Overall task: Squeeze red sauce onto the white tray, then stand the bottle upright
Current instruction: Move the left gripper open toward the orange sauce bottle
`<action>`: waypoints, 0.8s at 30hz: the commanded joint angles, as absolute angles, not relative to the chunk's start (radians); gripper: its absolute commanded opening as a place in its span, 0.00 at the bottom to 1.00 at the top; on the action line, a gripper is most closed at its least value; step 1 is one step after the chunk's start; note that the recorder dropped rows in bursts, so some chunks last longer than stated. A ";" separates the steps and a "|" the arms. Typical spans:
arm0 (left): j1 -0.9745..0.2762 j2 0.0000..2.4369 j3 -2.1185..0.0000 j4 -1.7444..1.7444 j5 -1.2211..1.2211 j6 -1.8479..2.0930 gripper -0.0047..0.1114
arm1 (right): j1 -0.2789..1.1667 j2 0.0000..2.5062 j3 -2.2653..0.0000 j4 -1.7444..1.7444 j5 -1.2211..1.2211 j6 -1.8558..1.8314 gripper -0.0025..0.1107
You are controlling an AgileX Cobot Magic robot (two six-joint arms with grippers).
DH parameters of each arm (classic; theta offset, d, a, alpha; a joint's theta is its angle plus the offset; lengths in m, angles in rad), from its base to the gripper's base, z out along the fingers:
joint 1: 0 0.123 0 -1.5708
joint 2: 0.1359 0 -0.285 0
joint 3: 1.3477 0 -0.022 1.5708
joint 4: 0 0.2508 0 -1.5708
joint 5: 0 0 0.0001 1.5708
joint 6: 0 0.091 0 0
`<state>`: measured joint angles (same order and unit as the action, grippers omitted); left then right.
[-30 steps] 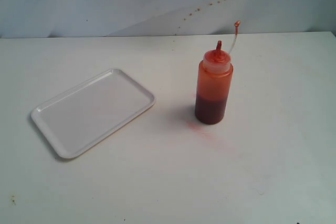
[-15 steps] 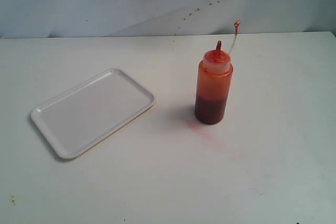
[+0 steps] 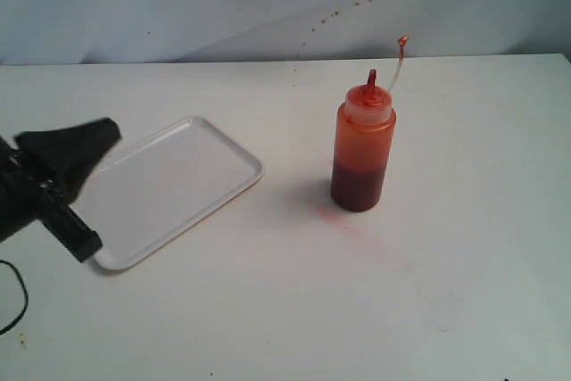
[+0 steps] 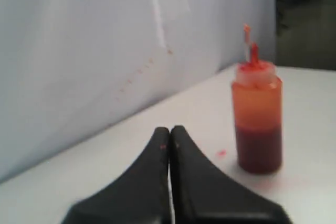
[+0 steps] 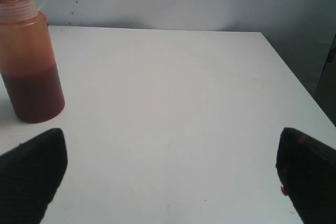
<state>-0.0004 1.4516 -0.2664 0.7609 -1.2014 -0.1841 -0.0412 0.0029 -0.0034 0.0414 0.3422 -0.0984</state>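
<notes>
The bottle stands upright right of the table's middle, its lower part dark red, its tethered tip sticking up. It also shows in the left wrist view as the bottle and in the right wrist view as the bottle. The white tray lies flat to its left, and I see no red sauce on it. My left gripper is shut and hangs over the tray's left end, hiding that corner; its tips are pressed together, holding nothing. My right gripper is open over bare table, beside the bottle.
A faint pinkish smear marks the table just in front of the bottle. Small red splatter dots speckle the white backdrop behind it. The table's right edge shows in the right wrist view.
My left gripper has come into the exterior view from the left and now covers the tray's left end. Bottle and tray have not moved.
</notes>
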 commanded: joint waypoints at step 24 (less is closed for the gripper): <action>-0.181 2.267 -0.960 1.233 -1.221 -0.157 0.05 | -0.047 0.000 0.000 0.037 0.341 -0.097 0.95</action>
